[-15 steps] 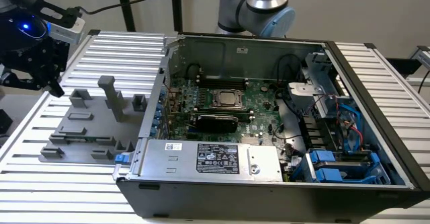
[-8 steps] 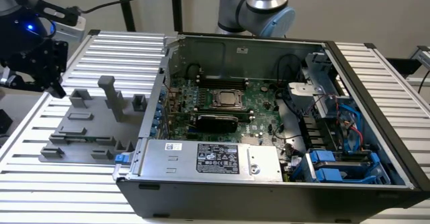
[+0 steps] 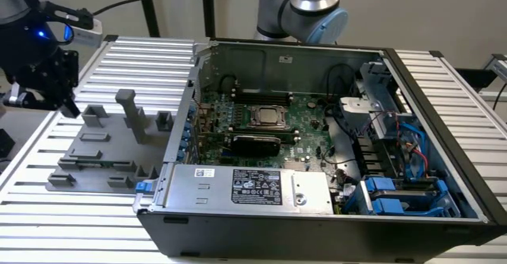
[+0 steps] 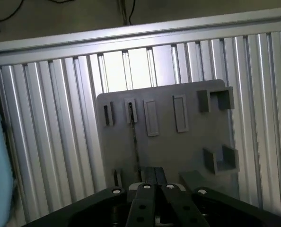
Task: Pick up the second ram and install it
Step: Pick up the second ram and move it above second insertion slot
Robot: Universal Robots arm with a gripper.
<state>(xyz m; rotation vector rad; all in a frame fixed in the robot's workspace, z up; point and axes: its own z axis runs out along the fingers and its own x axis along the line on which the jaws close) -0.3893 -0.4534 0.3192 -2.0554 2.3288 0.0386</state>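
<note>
Your fingers [image 4: 145,202] are pressed together, pinching nothing, above the desk [image 3: 47,222]. Just below and ahead of them the second ram [image 3: 101,162] stands on edge in the grey fixture's [image 3: 103,127] slots, upright for an easy grip. Farther beyond them, the open computer case [image 3: 277,62] bares its motherboard [image 3: 309,142] to receive it.

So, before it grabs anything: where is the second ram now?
On the exterior view's left, the second ram sits edge-on in the grey fixture plate, beside the open computer case, with the gripper above the plate.
</note>
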